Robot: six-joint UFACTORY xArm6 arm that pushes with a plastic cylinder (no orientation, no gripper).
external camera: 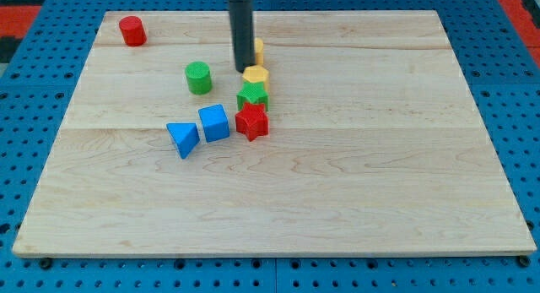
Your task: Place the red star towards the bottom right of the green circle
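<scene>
My tip point(243, 69) sits just left of the yellow block point(256, 74); no hand shows; the red star point(252, 122) lies near-right of the green circle point(198, 77), touching the green star point(252, 95), on the counter point(380, 158).

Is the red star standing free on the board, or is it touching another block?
Touching. The red star presses against the green star just above it; the blue cube sits close at its left, with a narrow gap.
</scene>
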